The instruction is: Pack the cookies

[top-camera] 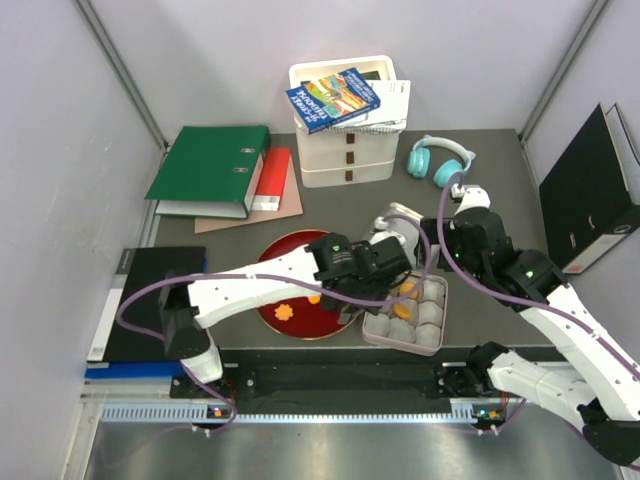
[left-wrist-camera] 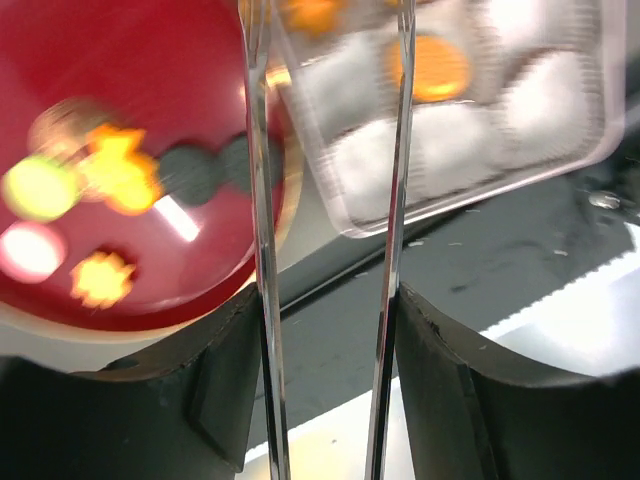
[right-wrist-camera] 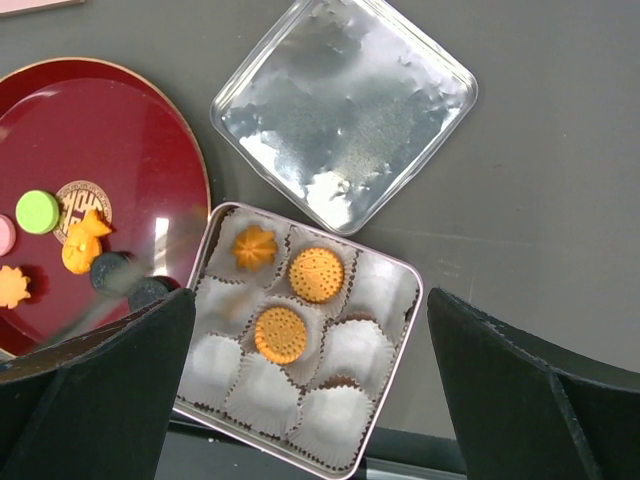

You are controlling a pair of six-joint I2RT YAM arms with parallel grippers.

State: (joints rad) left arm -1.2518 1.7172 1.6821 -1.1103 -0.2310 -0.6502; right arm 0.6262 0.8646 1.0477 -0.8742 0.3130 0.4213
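Left tool (left-wrist-camera: 328,40): two thin blades part-way apart, nothing between them, over the seam where the plate (right-wrist-camera: 120,130) meets the tin (right-wrist-camera: 413,292). Right tool (right-wrist-camera: 310,300): wide, empty, hanging above the tin, holding nothing down.

Cookies: three orange ones (right-wrist-camera: 316,274) sit in the tin's far-left cups. The rest lie across the near part of the plate: a green one (right-wrist-camera: 38,211), a pink, orange flowers and two dark ones (right-wrist-camera: 108,270). The lid (right-wrist-camera: 345,110) lies on the surface, far of the tin.

Risks as we judge them:
- Narrow blades on small flat cookies: a pinch off centre could flip one or shoot it off the plate.
- A blade tip could snag a paper cup (right-wrist-camera: 345,350) and drag it out.
- The tin is unbraced, so a nudge could slide it.
- A release over a filled cup would stack two cookies.
- A drop at the seam would land on the surface.
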